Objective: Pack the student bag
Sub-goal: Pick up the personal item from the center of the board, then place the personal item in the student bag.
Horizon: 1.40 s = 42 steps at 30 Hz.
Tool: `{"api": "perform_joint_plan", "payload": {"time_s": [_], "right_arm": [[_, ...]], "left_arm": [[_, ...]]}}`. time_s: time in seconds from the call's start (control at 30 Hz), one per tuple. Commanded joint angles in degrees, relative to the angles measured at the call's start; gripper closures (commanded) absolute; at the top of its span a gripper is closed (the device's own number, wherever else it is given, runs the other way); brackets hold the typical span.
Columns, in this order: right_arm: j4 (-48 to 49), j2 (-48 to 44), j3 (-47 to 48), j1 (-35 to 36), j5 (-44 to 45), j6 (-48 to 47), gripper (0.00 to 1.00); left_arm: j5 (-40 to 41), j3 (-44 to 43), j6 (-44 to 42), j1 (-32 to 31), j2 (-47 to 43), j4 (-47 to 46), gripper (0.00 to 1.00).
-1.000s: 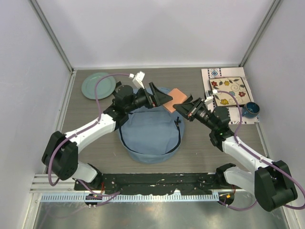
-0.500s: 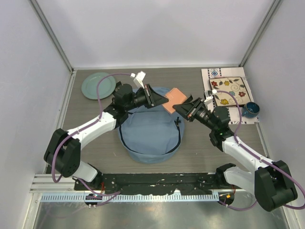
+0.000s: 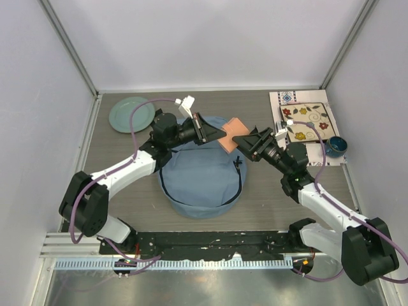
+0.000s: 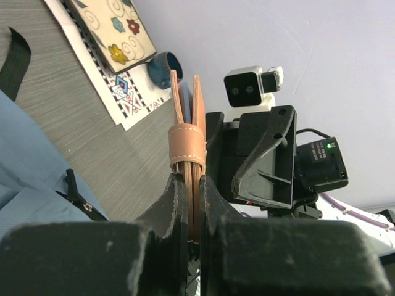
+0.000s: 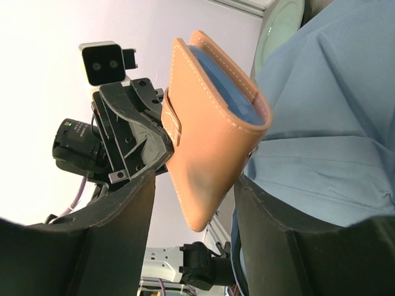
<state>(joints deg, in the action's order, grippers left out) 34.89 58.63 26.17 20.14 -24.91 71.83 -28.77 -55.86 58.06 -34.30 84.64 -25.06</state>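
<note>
The student bag (image 3: 201, 175), light blue with a dark zipper, lies in the middle of the table; it also fills the right side of the right wrist view (image 5: 327, 111). Above its far edge a tan leather case (image 3: 231, 132) hangs between the two arms. My left gripper (image 3: 213, 132) is shut on the case, and its fingers (image 4: 176, 191) pinch the case's (image 4: 187, 123) thin edge. My right gripper (image 3: 245, 140) stands open around the case's (image 5: 210, 142) other end, with gaps on both sides (image 5: 194, 185).
A green plate (image 3: 131, 113) lies at the back left. At the back right a flowered tile (image 3: 306, 121) rests on a patterned mat, with a small dark-blue mug (image 3: 336, 146) beside it. Grey walls enclose the table.
My left gripper has closed on the leather case. My right gripper, which was shut on the case, has opened off it. The case has stayed in place above the bag.
</note>
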Motion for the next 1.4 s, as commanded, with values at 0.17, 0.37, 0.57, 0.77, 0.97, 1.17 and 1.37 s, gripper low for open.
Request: {"api": "perform_joint_plan", "payload": {"time_s": [0.17,0.37,0.57,0.77,0.97,1.17,1.37], "right_arm": [[11.60,2.63,1.07,0.25,0.56,2.17,0.43],[11.95,1.14,0.46,0.25,1.53,2.08,0.73],[9.06,-0.01,0.55,0.25,2.32,0.68,0.95],[-4.18,-5.36,0.72,0.25,7.67,-5.72,0.99],[-20.29,-12.13,3.00,0.16,15.58,-12.94,0.99],[-22.94,-13.02,3.45,0.16,16.38,-14.70,0.99],[-22.50,-12.75,2.92,0.25,16.12,-14.35,0.99]], "left_arm": [[-3.48,1.89,5.83,0.29,1.75,-11.85,1.00],[-3.13,2.59,5.75,0.29,1.67,-11.68,1.00],[-2.96,1.98,3.21,0.29,1.41,-8.35,0.77],[7.04,-2.05,-11.26,0.38,-3.95,13.42,0.22],[26.38,-11.79,-23.95,0.47,-4.06,41.18,0.12],[31.41,-19.45,-31.78,0.47,1.04,49.56,0.12],[33.07,-23.51,-35.82,0.12,6.32,54.67,0.16]]}}
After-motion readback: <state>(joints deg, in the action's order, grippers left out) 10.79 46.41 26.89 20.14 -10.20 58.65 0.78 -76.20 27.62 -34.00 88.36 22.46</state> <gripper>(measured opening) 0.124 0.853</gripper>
